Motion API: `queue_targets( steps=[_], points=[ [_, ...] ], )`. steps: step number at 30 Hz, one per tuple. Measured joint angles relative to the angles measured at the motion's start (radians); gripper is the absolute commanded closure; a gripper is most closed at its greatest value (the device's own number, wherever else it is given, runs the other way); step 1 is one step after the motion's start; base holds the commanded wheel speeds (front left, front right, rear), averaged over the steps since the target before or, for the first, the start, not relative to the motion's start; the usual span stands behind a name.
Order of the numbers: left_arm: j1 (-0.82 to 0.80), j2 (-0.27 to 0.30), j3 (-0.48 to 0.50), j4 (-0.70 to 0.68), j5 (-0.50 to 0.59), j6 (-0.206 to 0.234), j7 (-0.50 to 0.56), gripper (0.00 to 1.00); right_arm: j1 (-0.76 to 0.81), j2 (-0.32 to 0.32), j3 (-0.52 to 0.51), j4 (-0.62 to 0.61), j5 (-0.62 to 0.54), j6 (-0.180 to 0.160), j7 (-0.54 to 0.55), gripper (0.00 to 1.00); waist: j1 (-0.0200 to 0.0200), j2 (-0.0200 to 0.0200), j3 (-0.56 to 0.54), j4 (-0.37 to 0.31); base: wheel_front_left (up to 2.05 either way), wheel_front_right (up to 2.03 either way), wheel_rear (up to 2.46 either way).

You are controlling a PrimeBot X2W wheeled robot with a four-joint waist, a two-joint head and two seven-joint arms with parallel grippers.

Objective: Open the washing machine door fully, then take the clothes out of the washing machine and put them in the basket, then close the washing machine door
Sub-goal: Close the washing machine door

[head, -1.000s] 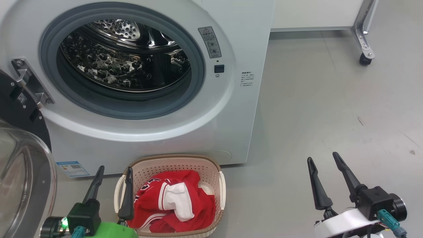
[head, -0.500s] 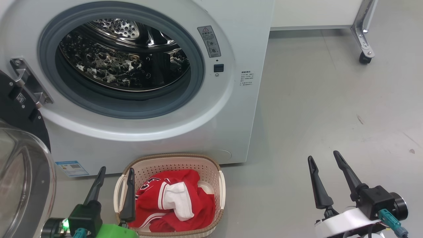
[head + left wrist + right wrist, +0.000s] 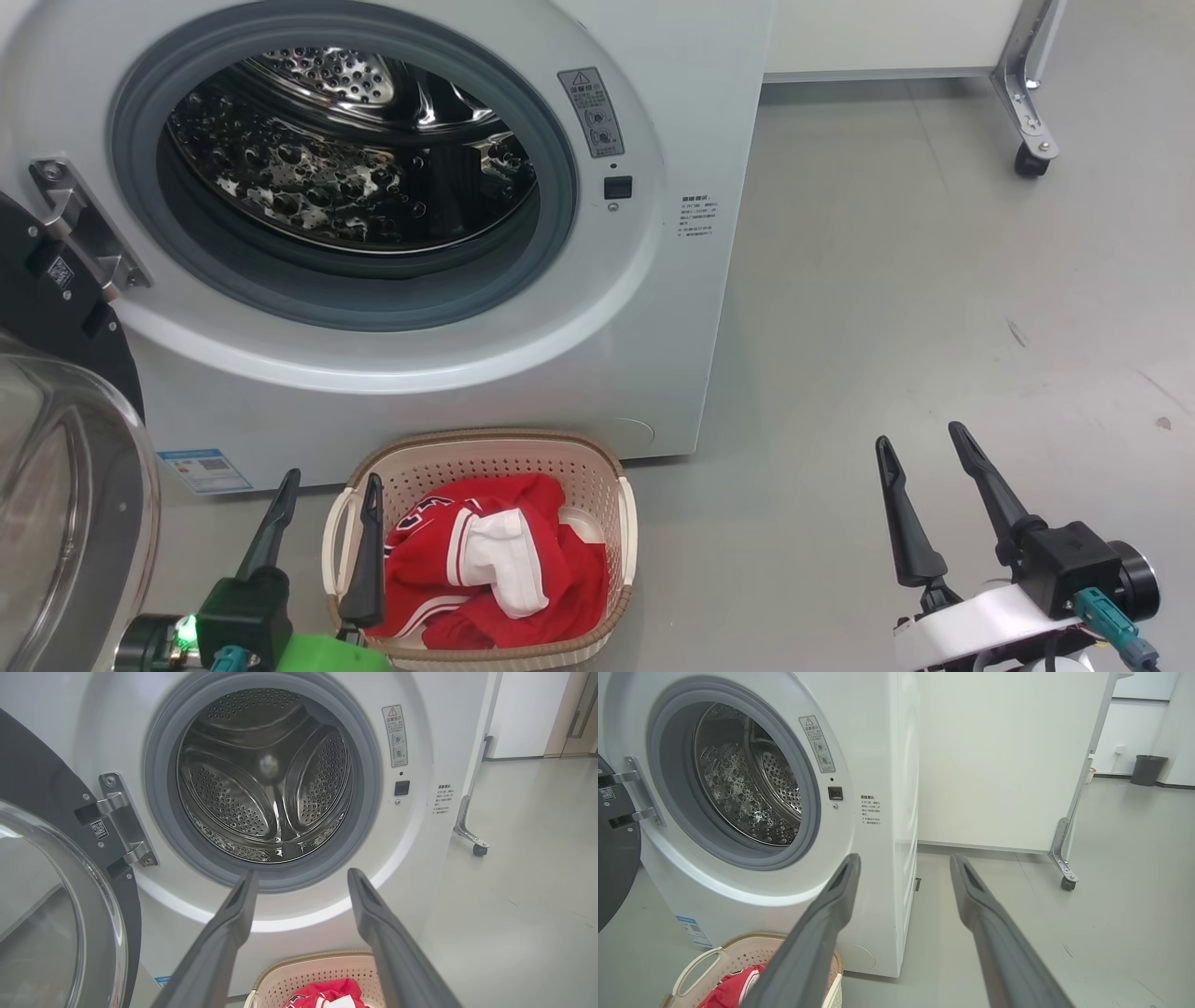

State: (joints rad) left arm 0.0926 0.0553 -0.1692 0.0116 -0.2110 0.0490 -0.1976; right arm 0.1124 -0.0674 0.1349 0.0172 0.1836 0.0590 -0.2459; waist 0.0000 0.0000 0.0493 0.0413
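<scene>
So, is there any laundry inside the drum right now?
No, the steel drum looks bare inside, and the red clothes lie in the basket.

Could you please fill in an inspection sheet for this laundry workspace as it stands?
Surface: grey floor, a few small marks.
Job's things: washing machine door stands open at left; drum looks empty; clothes lie in the basket before the washing machine.
Clutter: nothing seen.
Grippers: left gripper open by the basket's left side; right gripper open over bare floor; both empty.
Cables: teal plug at right wrist; nothing loose.
Surroundings: white panel's castor; grey bin.
</scene>
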Motion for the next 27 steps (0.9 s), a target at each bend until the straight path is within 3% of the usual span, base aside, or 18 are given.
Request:
queue_targets(
  steps=[27],
  points=[
    [0.011,0.009,-0.015,-0.030,0.000,0.003,0.013,0.00,0.000,-0.004,-0.001,-0.005,0.001,0.000,0.005,0.00,0.0000,0.0000,-0.005,-0.001,-0.90,0.90,0.00]
  ],
)
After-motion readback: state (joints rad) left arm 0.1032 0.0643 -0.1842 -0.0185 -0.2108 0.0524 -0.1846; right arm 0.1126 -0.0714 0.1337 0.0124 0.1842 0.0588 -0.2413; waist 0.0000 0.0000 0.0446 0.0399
